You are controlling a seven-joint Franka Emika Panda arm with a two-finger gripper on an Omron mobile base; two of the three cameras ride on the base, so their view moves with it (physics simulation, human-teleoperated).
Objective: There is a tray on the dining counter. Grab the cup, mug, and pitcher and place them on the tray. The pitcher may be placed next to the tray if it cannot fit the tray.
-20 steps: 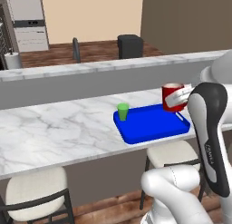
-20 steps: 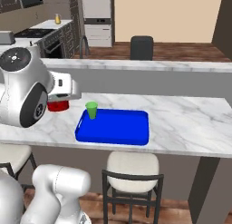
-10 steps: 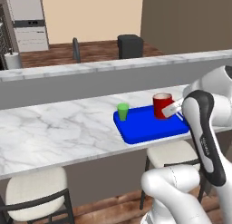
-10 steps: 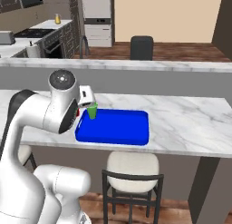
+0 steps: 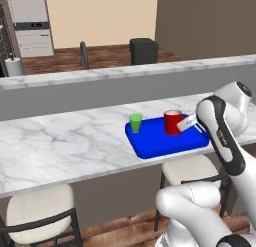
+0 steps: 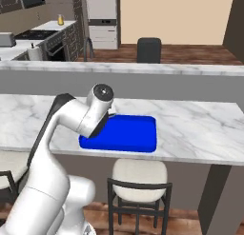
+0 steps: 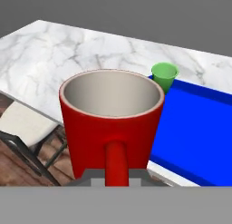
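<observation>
In the left base view, you can see the long white counter (image 5: 65, 146) with the blue tray (image 5: 160, 143) lying on it. The green cup (image 5: 135, 123) stands at the tray's left back corner, right at its rim. The red mug (image 5: 173, 122) is upright over the back part of the tray, a little to the right of the cup and not touching it. You cannot tell here if the mug rests on the tray or hangs just above it. Your tool (image 5: 187, 123) reaches in from the right and is pinched on the mug's side. Two stools (image 5: 35, 211) stand under the counter. In the right base view, your white arm (image 6: 71, 120) bends in front of the tray's (image 6: 131, 134) left end, so it hides the cup and the mug. The rest of the tray is bare blue, and a stool (image 6: 138, 174) stands below it. In the hand view, the mug (image 7: 111, 121) is very close and you look down into its pale inside. Its red handle (image 7: 115, 162) points at you, and the tool is pressed together on that handle. The cup (image 7: 164, 75) stands behind the mug at the corner of the tray (image 7: 199, 137), with the marble counter (image 7: 68, 51) off to the left.
</observation>
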